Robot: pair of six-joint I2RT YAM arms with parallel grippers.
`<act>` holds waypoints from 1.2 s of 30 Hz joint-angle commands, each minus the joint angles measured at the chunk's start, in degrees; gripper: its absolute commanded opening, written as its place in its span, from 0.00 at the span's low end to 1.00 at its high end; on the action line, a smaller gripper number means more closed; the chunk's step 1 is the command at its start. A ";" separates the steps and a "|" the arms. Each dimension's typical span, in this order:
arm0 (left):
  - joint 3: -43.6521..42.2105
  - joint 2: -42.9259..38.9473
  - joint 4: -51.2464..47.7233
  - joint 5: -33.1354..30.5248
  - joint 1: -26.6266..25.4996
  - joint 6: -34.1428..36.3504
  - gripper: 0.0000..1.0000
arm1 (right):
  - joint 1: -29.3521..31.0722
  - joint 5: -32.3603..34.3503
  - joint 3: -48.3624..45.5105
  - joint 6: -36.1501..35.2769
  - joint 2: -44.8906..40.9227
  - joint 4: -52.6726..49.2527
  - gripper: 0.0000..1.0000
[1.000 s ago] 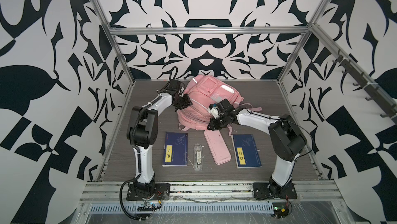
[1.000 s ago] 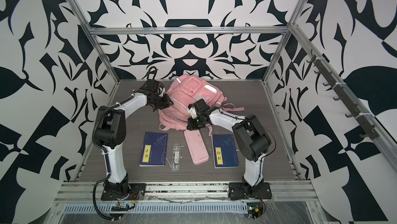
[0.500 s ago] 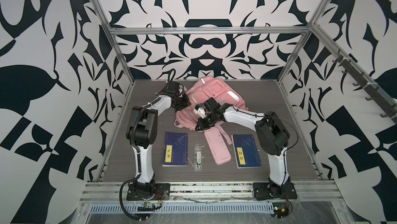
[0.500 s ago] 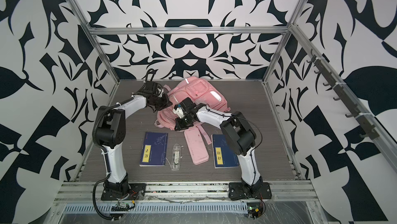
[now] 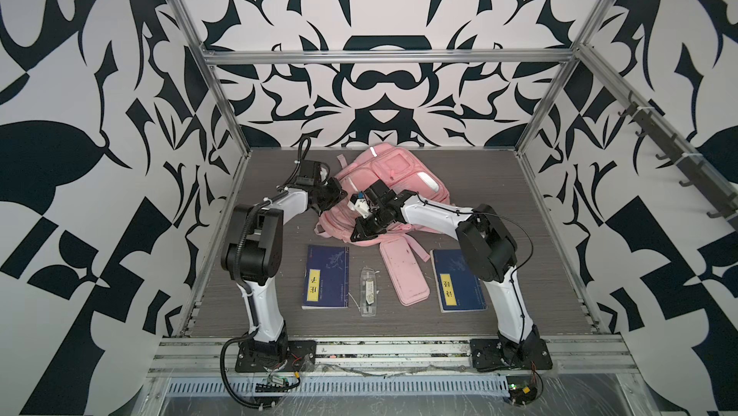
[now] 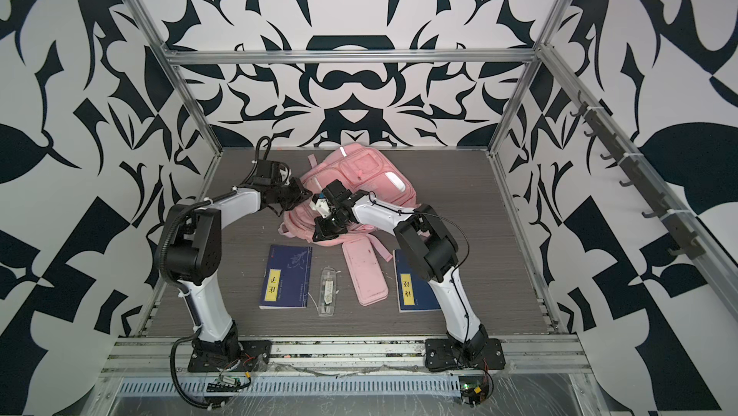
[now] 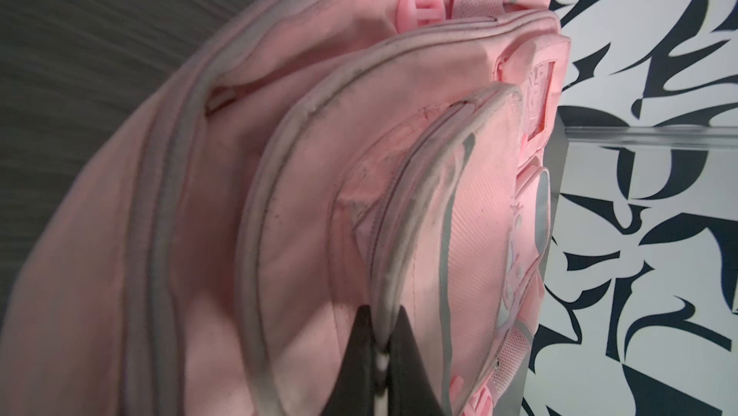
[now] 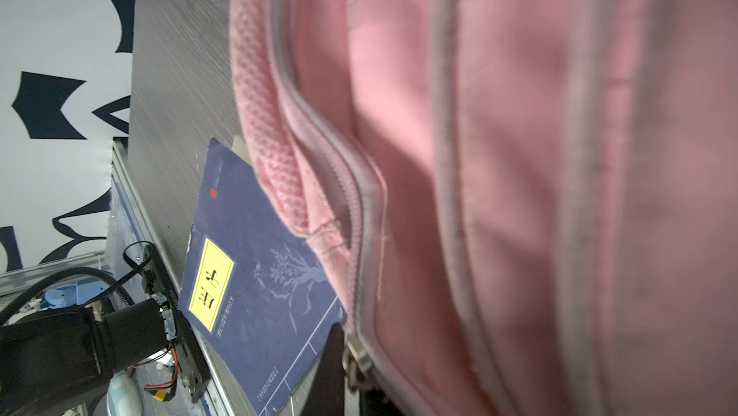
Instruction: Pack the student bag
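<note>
- Left pincer [image 7: 381, 316] is clamping, jaws almost together, on the grey piped rim of a front pocket of the large soft pink fabric student bag [image 5: 393, 178]. A second ago these jaws were standing apart, so this grip is new.
- Right pincer [image 8: 351, 358] is reaching across the middle and pinching the small metal zip pull [image 8: 356, 359] on the bag's main seam, jaws closed as before.
- Student bag is lying front-up at the back of the dark wood-grain table [image 5: 539, 258]. Compared with a second ago, it is sitting swung round and dragged toward the left arm.
- Zip teeth above the pull are appearing parted in the right wrist view, so the compartment is judged already partly open.
- Judgement: with one pincer anchoring the fabric, the other is now getting the counter-hold it needs to run the zip.
- Items are waiting unpacked nearer the arm bases: a dark blue book with yellow label [image 5: 325, 276], a clear plastic case [image 5: 368, 292], a flat pink oblong pencil case [image 5: 404, 272] and a second dark blue labelled book [image 5: 459, 280].
</note>
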 commanded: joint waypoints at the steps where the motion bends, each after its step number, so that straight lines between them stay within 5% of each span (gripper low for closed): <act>1: -8.49 -7.27 8.01 -4.91 3.59 -6.77 0.00 | -1.61 5.26 -0.10 -2.95 -3.64 -0.71 0.04; 7: -19.41 -12.88 16.30 -9.97 2.95 -12.76 0.00 | -5.68 6.84 -0.53 -5.58 -6.38 -3.50 0.04; 15: -16.64 -9.44 19.82 -8.94 -0.50 -16.38 0.00 | -5.73 11.21 -2.94 -7.67 -9.32 -7.93 0.08; 23: -13.08 -7.37 19.81 -8.25 -2.27 -17.21 0.00 | -5.37 15.43 -11.74 -8.31 -15.98 -6.04 0.39; 28: -14.04 -7.50 19.66 -6.68 -2.61 -16.14 0.00 | -5.51 19.88 -14.24 -8.18 -18.41 -3.67 0.42; 32: -13.31 -8.05 15.44 -4.87 -2.61 -12.32 0.03 | -8.18 21.84 -15.06 -3.78 -18.73 -0.18 0.42; 36: -12.75 -8.11 13.07 -2.57 -2.61 -9.26 0.03 | -13.78 15.27 -18.09 6.44 -18.11 9.84 0.46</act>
